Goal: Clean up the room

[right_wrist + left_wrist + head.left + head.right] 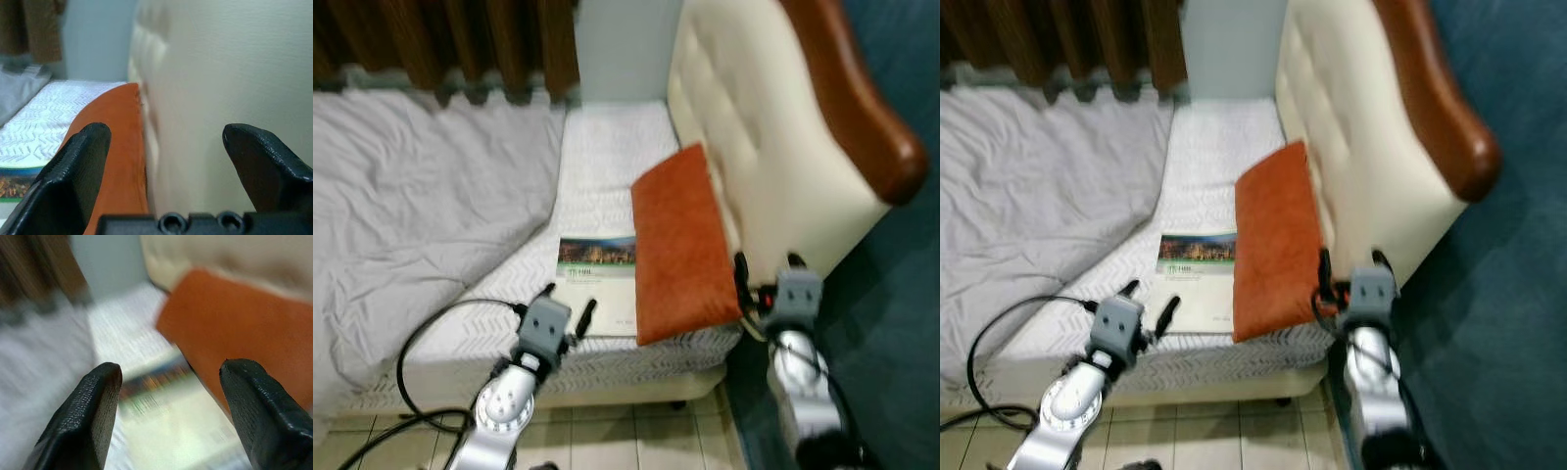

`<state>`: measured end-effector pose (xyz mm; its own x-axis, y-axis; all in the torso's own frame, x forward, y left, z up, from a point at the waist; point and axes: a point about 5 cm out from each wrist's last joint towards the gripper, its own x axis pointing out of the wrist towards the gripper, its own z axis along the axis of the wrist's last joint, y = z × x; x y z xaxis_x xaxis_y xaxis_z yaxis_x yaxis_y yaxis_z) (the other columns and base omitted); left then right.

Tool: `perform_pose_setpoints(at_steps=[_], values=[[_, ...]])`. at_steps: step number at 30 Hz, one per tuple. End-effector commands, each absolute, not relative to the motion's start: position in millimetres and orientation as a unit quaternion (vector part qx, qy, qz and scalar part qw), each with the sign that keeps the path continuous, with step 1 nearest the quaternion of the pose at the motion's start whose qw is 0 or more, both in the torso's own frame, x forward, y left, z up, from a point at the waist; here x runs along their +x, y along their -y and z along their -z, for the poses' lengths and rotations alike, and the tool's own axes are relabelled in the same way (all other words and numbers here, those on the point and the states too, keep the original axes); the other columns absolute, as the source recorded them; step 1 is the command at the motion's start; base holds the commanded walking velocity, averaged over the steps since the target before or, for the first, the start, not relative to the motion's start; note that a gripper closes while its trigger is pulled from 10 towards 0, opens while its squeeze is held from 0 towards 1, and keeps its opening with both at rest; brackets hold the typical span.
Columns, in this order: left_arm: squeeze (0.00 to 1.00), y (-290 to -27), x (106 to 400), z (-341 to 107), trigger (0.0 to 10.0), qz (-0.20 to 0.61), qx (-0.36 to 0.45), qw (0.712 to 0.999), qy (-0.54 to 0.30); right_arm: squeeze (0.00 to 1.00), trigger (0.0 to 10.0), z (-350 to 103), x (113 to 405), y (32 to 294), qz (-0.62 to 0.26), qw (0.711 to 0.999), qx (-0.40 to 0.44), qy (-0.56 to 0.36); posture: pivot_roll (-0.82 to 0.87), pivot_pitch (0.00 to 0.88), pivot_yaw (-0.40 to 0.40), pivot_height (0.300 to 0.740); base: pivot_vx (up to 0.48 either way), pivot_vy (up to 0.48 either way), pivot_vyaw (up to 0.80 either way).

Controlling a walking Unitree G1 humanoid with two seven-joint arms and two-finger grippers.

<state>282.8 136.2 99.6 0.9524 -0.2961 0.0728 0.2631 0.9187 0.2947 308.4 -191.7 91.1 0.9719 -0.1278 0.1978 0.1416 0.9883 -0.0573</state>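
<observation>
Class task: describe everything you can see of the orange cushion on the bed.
The cushion is a flat rectangle in burnt-orange fabric, plain, with no pattern or trim visible. It lies on the white mattress with its long side leaning against the cream padded headboard, its near end at the mattress edge. Its other long side lies along the edge of a magazine; whether they overlap is unclear. The open right gripper hovers beside its near corner, not touching it.

Even, soft indoor light, no glare. The head views are slightly blurred. The left wrist view smears heavily behind sharp fingers (88,416).
</observation>
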Motion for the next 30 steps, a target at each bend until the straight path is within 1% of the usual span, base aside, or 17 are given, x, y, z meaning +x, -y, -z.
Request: perform_pose_setpoints(at_steps=[1, 2, 3, 4, 5, 6, 7, 8, 10, 14, 16, 19, 20, 22, 24, 26, 30], values=[[0.00, -135.3, 287.1, -99.3, 10.0, 0.137, 0.158, 0.976, 0.056, 1.00, 10.0, -83.9, 296.1, 191.2, 0.067, 0.994, -0.030, 0.083, 0.07, 0.000, -0.076, 0.740, 0.000, 0.000, 0.00], [0.00, -135.7, 288.9, -98.3, 10.0, 0.135, 0.167, 0.975, 0.050, 1.00, 10.0, -78.1, 288.1, 195.0, 0.067, 0.995, -0.026, 0.071, 0.05, 0.000, -0.072, 0.740, 0.000, 0.000, 0.00], [0.00, -135.7, 288.9, -98.3, 10.0, 0.135, 0.167, 0.975, 0.050, 1.00, 10.0, -78.1, 288.1, 195.0, 0.067, 0.995, -0.026, 0.071, 0.05, 0.000, -0.072, 0.740, 0.000, 0.000, 0.00], [0.00, -137.8, 288.2, -97.4, 10.0, 0.134, 0.154, 0.978, 0.046, 1.00, 10.0, -70.1, 279.6, 198.1, 0.060, 0.997, -0.017, 0.051, 0.04, 0.000, -0.070, 0.740, 0.000, 0.000, 0.00], [0.00, -137.8, 288.2, -97.4, 10.0, 0.134, 0.154, 0.978, 0.046, 1.00, 10.0, -70.1, 279.6, 198.1, 0.060, 0.997, -0.017, 0.051, 0.04, 0.000, -0.070, 0.740, 0.000, 0.000, 0.00], [0.00, -141.8, 286.4, -94.1, 10.0, 0.127, 0.131, 0.983, 0.037, 1.00, 10.0, -61.2, 270.9, 203.1, 0.056, 0.998, -0.017, 0.031, 0.03, 0.000, -0.064, 0.740, 0.000, 0.000, 0.00], [0.00, -141.8, 286.4, -94.1, 10.0, 0.127, 0.131, 0.983, 0.037, 1.00, 10.0, -61.2, 270.9, 203.1, 0.056, 0.998, -0.017, 0.031, 0.03, 0.000, -0.064, 0.740, 0.000, 0.000, 0.00], [0.00, -150.3, 281.2, -85.4, 10.0, 0.100, 0.092, 0.991, 0.013, 0.00, 10.0, -41.9, 257.2, 215.0, 0.068, 0.997, -0.015, -0.018, 0.03, 0.000, -0.060, 0.740, 0.000, 0.000, 0.00], [0.00, -151.3, 281.2, -80.9, 10.0, 0.085, 0.071, 0.994, -0.001, 0.00, 10.0, -35.9, 253.3, 218.6, 0.074, 0.996, -0.017, -0.041, 0.03, 0.000, -0.060, 0.740, 0.000, 0.431, 0.00], [0.00, -150.4, 283.5, -80.5, 10.0, 0.079, 0.063, 0.995, -0.004, 0.00, 10.0, -36.8, 254.6, 217.2, 0.071, 0.996, -0.010, -0.044, 0.03, 0.000, -0.060, 0.740, 0.000, 0.446, 0.00], [0.00, -150.2, 288.2, -79.9, 10.0, 0.065, 0.054, 0.996, -0.009, 0.00, 10.0, -40.1, 260.0, 212.0, 0.059, 0.997, -0.003, -0.042, 0.03, 0.000, -0.074, 0.740, 0.000, 0.458, 0.00], [0.00, -150.3, 289.6, -79.9, 10.0, 0.063, 0.052, 0.997, -0.011, 0.00, 10.0, -41.4, 261.3, 210.4, 0.055, 0.998, -0.001, -0.042, 0.03, 0.000, -0.074, 0.740, 0.000, 0.458, 0.00], [0.00, -155.5, 291.2, -78.9, 10.0, 0.060, 0.048, 0.997, -0.014, 0.00, 10.0, -41.8, 261.1, 206.1, 0.036, 0.998, -0.010, -0.046, 0.05, 0.000, -0.086, 0.740, 0.000, 0.480, 0.00], [0.00, -162.5, 285.2, -71.2, 10.0, 0.057, 0.054, 0.997, -0.025, 0.00, 10.0, -40.8, 259.6, 204.6, 0.025, 0.998, -0.018, -0.052, 0.05, 0.000, -0.089, 0.740, 0.000, 0.480, 0.00], [0.00, -172.1, 271.3, -57.3, 10.0, 0.033, 0.041, 0.997, -0.049, 0.00, 10.0, -37.9, 256.7, 202.2, 0.014, 0.998, -0.018, -0.063, 0.06, 0.000, -0.102, 0.740, 0.000, 0.480, 0.00], [0.00, -177.4, 272.0, -60.0, 10.0, -0.005, 0.024, 0.999, -0.047, 0.00, 10.0, -38.0, 261.6, 198.0, 0.000, 0.998, -0.016, -0.067, 0.08, 0.000, -0.110, 0.740, 0.000, 0.480, 0.00], [0.00, -176.6, 270.0, -58.5, 10.0, -0.004, 0.036, 0.998, -0.048, 0.00, 10.0, -38.7, 265.4, 194.3, -0.010, 0.997, -0.016, -0.069, 0.09, 0.000, -0.116, 0.740, 0.000, 0.480, 0.00]])
